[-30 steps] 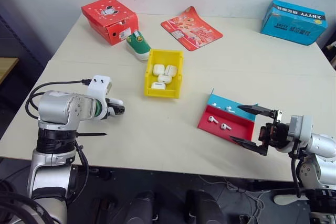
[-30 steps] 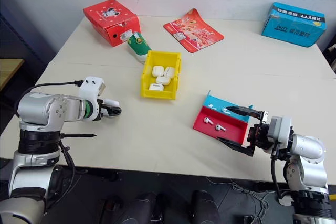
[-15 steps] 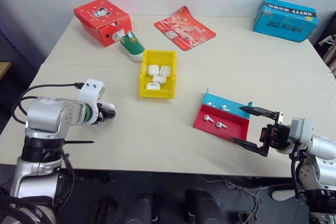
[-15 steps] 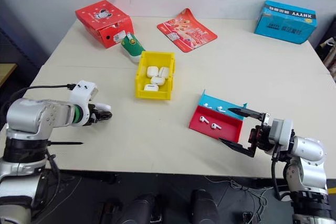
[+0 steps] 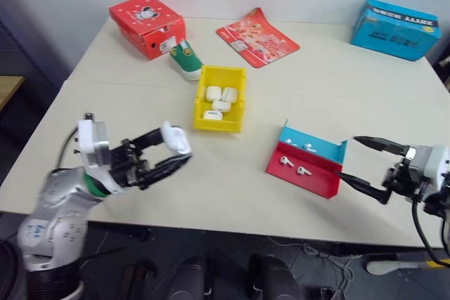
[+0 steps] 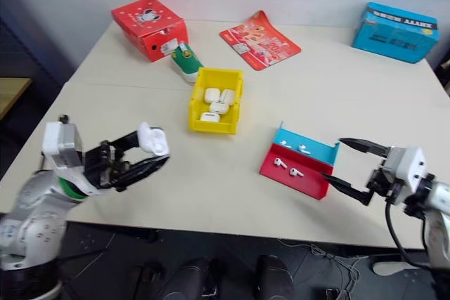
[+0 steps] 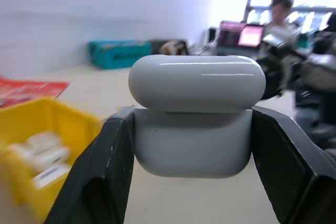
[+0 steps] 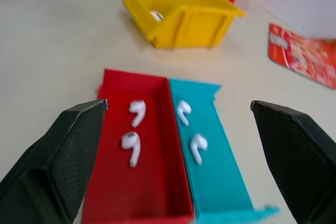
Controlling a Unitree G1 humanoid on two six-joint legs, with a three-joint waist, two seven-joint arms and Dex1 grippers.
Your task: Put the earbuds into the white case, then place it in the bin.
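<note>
Left gripper (image 5: 171, 154) clamps the glossy white rounded case (image 5: 175, 138); tiny white earbuds (image 5: 293, 166) in the red-and-blue tray (image 5: 309, 180) lie beside the wide-open right gripper (image 5: 362, 161), the nearer arm.

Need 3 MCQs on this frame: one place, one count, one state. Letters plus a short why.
1. Where is the white case that the left gripper holds?
A. in the yellow bin
B. raised above the table
C. in the red-and-blue tray

2. How many earbuds lie in the red-and-blue tray?
A. two
B. six
C. four

3. How is the right gripper?
A. open, holding nothing
B. shut on an earbud
C. shut on the tray

Key: 1 B, the case sits between the fingers, off the table. 2 C, two in the red half, two in the blue. 3 A, its fingers stand wide apart beside the tray.
</note>
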